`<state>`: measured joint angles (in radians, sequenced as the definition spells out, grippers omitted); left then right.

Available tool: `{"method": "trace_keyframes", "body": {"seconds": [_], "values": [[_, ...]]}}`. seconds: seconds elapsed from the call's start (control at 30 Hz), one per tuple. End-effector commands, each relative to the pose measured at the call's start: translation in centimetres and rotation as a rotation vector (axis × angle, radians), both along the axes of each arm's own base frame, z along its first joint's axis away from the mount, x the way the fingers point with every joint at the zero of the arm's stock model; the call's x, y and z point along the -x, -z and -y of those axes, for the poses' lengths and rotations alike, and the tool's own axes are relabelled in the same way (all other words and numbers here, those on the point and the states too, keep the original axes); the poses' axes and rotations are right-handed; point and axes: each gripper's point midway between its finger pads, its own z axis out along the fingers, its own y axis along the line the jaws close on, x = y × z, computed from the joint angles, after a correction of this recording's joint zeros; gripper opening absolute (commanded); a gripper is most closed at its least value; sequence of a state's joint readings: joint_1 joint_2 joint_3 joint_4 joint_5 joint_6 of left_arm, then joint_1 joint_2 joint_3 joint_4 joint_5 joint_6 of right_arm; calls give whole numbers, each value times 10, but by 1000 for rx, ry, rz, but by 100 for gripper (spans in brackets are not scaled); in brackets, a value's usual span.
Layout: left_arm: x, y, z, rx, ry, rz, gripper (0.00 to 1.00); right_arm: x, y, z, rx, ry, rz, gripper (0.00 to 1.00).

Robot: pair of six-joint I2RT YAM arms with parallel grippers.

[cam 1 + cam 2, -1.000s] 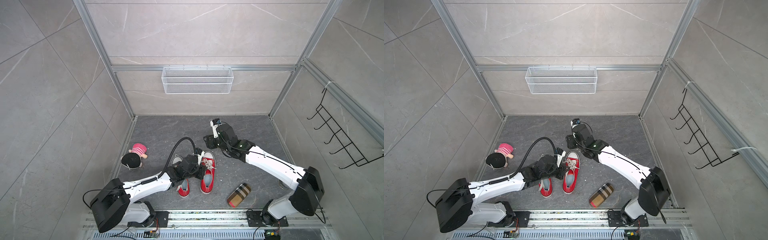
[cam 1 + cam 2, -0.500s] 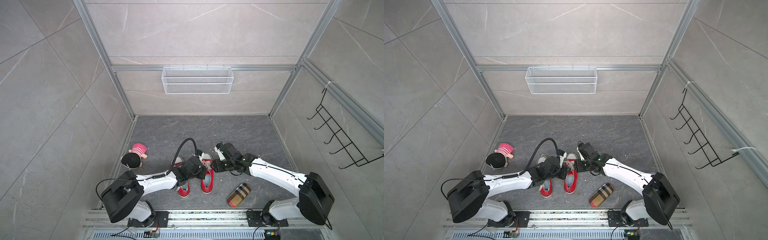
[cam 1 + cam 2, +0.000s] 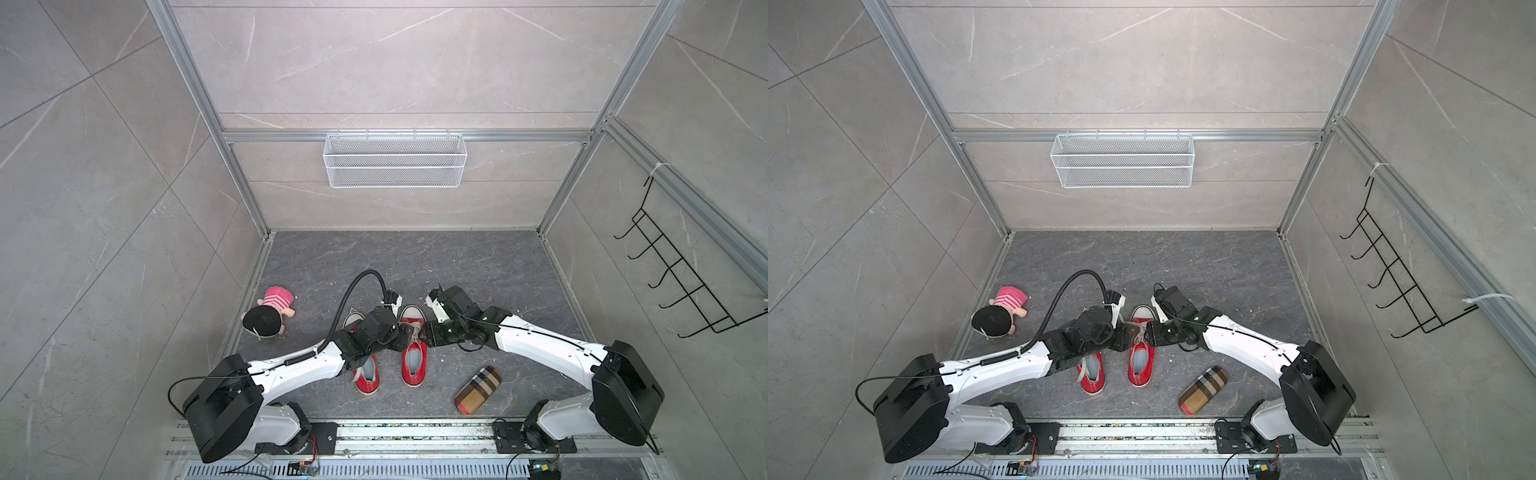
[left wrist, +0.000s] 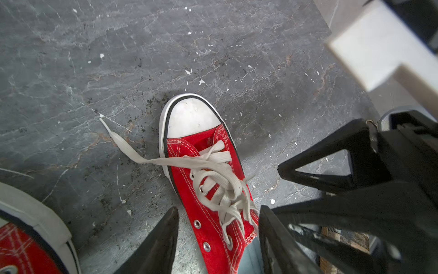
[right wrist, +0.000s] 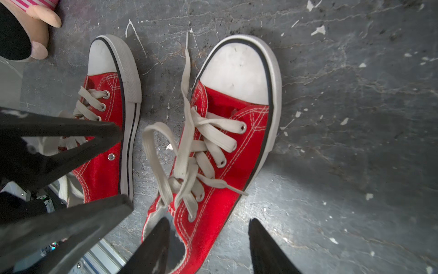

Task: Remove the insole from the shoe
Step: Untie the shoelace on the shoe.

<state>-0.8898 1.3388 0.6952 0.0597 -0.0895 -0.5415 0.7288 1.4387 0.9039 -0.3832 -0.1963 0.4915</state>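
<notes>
The left gripper (image 4: 218, 208), shut a second ago, now gapes astride the shoe's (image 3: 413, 353) 9 o'clock wall. The right gripper (image 5: 209, 219) stays wide at 3 o'clock. Nothing is gripped and the insole (image 3: 414, 360) lies inside the shoe, so a fresh grasp seems due.

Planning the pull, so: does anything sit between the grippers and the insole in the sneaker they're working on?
Partly. The pale blue insole lies bare in the heel opening of the red sneaker, but the loose white laces lie across its front, right where the open left gripper and right gripper hover.
</notes>
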Motion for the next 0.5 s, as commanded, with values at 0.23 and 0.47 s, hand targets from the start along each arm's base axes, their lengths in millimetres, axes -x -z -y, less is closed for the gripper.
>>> {"method": "trace_keyframes", "body": {"seconds": [0.23,0.47], "values": [[-17,-4,13,140,39,-58,58,1,6,-15,-33,-16,-34,56],[-26,1,17,141,41,-63,41,-2,11,-17,-15,-9,-34,55]]}}
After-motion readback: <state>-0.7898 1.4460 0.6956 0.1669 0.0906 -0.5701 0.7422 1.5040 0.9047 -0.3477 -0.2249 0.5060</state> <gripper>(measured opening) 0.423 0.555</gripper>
